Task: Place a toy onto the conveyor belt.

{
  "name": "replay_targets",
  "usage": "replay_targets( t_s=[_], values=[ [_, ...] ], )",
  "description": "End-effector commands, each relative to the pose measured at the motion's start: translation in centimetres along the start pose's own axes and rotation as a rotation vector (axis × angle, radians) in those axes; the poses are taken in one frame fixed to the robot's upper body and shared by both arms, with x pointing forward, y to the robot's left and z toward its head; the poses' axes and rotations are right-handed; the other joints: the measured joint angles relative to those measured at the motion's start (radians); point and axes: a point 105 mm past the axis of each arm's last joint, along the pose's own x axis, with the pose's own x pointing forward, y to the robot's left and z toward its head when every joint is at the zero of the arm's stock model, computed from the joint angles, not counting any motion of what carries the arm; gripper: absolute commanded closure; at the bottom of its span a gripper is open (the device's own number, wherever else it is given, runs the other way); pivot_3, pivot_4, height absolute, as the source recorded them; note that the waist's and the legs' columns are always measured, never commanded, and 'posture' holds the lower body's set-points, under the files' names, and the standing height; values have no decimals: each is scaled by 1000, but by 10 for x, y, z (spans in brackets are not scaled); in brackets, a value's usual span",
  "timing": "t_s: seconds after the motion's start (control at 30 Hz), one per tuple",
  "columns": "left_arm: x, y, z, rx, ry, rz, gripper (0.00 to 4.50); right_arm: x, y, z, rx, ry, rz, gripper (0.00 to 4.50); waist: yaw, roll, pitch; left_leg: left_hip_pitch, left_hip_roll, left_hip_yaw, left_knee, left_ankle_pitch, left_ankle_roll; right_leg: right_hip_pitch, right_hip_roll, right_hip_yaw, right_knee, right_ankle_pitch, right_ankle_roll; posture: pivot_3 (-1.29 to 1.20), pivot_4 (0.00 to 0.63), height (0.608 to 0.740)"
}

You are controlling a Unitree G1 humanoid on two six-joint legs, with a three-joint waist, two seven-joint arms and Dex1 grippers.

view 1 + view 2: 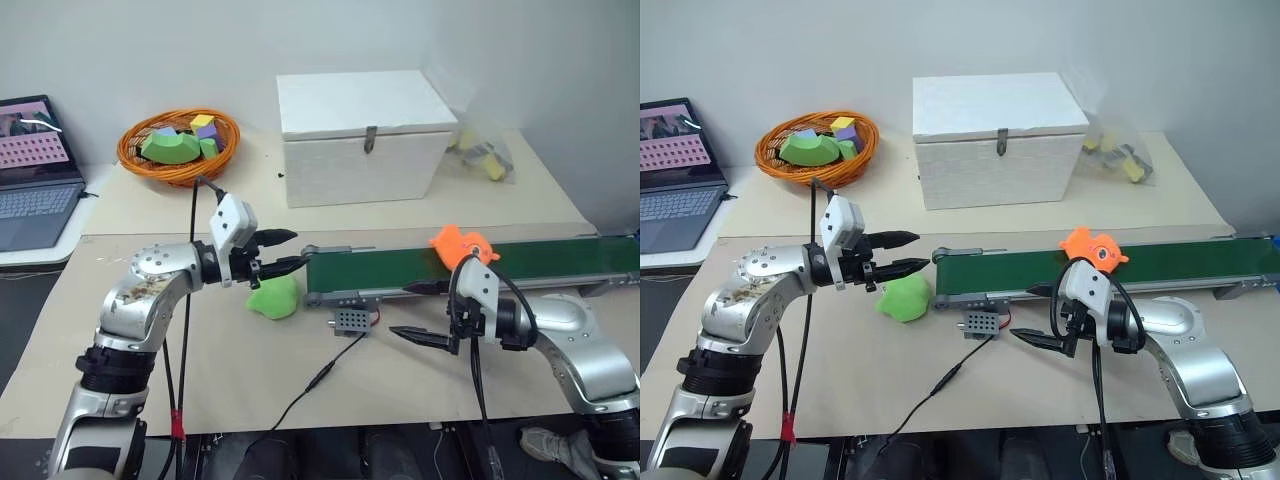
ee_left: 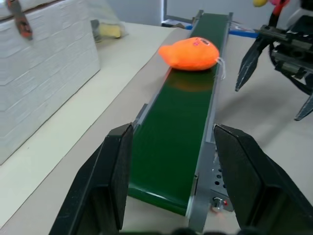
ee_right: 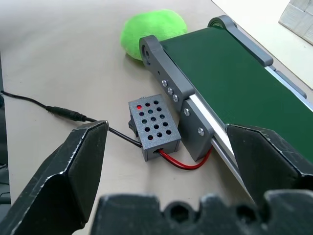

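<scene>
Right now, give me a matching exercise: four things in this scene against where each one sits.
Things:
1. toy
2. green blob
3. control box
4. basket

Places:
A. on the table at the belt's left end
B. back left, beside the laptop
C. on the belt
D. in front of the belt, wired to it

Pairs: 1-C, 2-A, 3-D, 4-B
</scene>
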Motion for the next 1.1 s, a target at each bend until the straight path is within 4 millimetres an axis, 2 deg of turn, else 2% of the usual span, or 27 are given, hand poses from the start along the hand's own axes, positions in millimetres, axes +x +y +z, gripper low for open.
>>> replay_targets(
  t_s=[0.03,0.1,0.17,0.27,0.33,0.4,0.5,0.57,0.67,0.8,0.97,1.1],
  values=[
    [-15,17,23,-40,-157,240,1741,1,0,10,-20,-29,19,0,2,0,0,0,0,0,0,0,0,0,0,0,0,0,0,0,150,740],
    [-22,22,23,-61,-187,343,1741,2,1,12,-20,-35,29,0,3,0,0,0,0,0,1,0,0,0,0,0,0,0,0,0,150,740],
    [-41,39,21,-128,-248,541,1741,4,1,13,-23,-39,42,0,4,0,0,0,0,0,0,0,0,0,0,0,0,0,0,0,150,740],
    [-86,64,5,-179,-271,919,1741,7,1,14,-26,-43,53,0,2,0,0,1,0,0,0,0,0,0,0,0,0,0,0,0,150,740],
    [-108,69,-6,-212,-271,1101,1741,9,0,14,-27,-47,57,0,1,0,0,1,0,0,0,0,-1,0,0,1,0,0,0,0,150,740],
    [-125,63,-14,-297,-317,1239,1741,11,-2,17,-27,-61,62,0,5,0,-1,1,0,0,0,0,-1,1,0,1,0,0,0,0,150,740],
    [-129,49,-23,-282,-278,1296,1741,12,-7,21,-31,-92,47,0,10,-2,-1,1,0,0,1,0,0,1,0,1,-1,1,0,0,150,740],
    [-129,42,-31,-286,-246,1320,1741,14,-25,24,-33,-113,-54,0,11,-2,-2,0,-1,0,1,0,0,1,0,0,0,1,0,0,150,740],
    [-131,39,-35,-263,-219,1343,1741,12,-59,18,-43,-79,-250,0,11,-2,-2,1,-1,0,1,0,-1,3,0,1,0,2,-1,0,150,740],
    [-143,43,-34,-208,-210,1408,1741,-3,-97,17,-21,-100,-478,0,8,-2,-2,1,-1,0,0,0,-1,1,0,0,-1,2,-1,0,150,740],
    [-159,48,-41,-188,-180,1479,1741,-12,-110,12,-7,-94,-577,0,4,-2,-2,0,0,1,-1,0,-1,0,0,1,-1,2,-1,0,150,740],
    [-162,50,-45,-194,-176,1495,1741,-29,-134,4,46,-93,-784,0,3,-2,-2,1,0,1,0,0,-1,1,0,1,0,2,-1,0,150,740]
  ],
)
